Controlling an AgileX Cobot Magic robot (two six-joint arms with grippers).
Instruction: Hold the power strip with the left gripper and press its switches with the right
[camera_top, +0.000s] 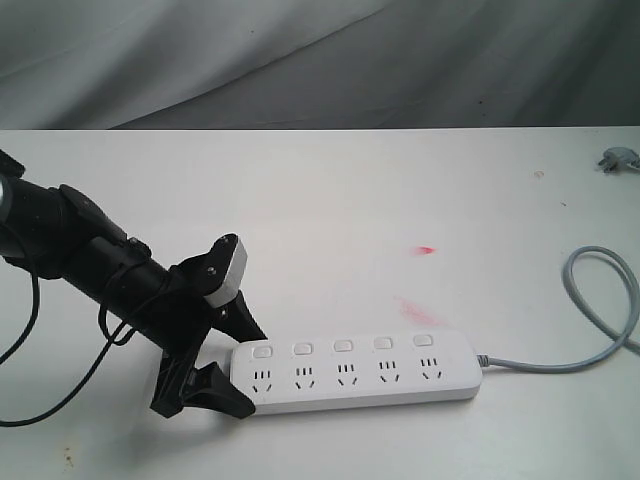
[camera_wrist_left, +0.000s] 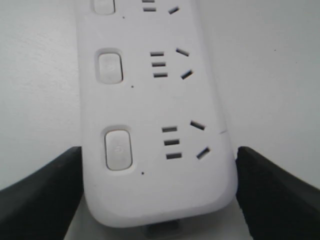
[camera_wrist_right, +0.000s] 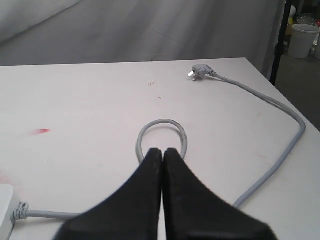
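We see a white power strip (camera_top: 355, 373) lying flat on a white table (camera_top: 330, 200), its length running left to right. Five switches (camera_top: 343, 346) sit in a row along its far edge, one above each socket. The left gripper (camera_top: 246, 372) straddles the strip's left end, with one black finger on the far side and one on the near side. They look to be touching it, though we cannot be sure from this angle. Its black arm (camera_top: 90, 250) slopes up toward the left. A grey cord (camera_top: 545, 366) leaves the strip's right end and curls away. A small plug (camera_top: 618, 160) lies at the far right. Faint red smears (camera_top: 425, 249) mark the table beyond the strip.
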